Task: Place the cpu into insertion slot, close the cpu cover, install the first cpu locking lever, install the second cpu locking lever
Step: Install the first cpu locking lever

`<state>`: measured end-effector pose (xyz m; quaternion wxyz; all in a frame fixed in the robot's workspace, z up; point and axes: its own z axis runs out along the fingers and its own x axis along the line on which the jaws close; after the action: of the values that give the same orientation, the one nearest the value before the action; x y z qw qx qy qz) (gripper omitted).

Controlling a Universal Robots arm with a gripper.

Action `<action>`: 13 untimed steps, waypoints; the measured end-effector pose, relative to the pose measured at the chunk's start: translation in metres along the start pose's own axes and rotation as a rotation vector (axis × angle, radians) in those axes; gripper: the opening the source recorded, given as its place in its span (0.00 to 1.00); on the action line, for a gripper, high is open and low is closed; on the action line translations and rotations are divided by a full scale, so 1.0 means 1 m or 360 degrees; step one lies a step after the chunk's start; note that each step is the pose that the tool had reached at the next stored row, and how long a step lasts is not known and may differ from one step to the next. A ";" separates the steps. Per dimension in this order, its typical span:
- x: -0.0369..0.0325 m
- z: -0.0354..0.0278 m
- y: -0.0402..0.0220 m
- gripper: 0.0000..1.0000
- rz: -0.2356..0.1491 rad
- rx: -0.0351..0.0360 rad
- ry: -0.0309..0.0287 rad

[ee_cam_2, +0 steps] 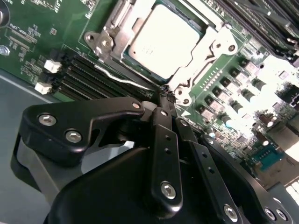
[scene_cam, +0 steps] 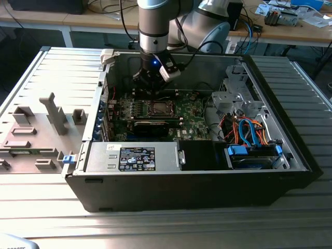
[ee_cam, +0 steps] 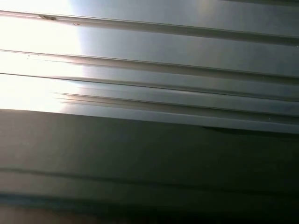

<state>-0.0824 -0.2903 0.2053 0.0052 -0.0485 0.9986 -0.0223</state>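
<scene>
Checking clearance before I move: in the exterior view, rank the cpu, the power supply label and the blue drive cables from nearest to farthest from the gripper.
1. The cpu, just below the gripper.
2. The power supply label, on the case's front.
3. The blue drive cables, far toward the exterior view's right.

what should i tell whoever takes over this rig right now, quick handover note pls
Gripper: fingers together, holding nothing, tips just beside the socket on the motherboard.
The cpu lies flat in the socket.
The cpu cover is down, framing the chip.
Done: cpu placed, cover closed.
Left: a thin wire lever runs along the socket's edge near the fingertips; whether either lever is locked cannot be told.
</scene>
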 end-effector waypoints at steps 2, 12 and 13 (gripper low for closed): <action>-0.0049 0.0016 0.0006 0.11 -0.0005 0.0022 0.00019; -0.0299 0.0042 0.0003 0.11 -0.0013 0.0083 0.00076; -0.0316 0.0043 0.0002 0.11 -0.0013 0.0084 0.00076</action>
<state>-0.0510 -0.2872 0.2013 0.0040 -0.0525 0.9974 -0.0489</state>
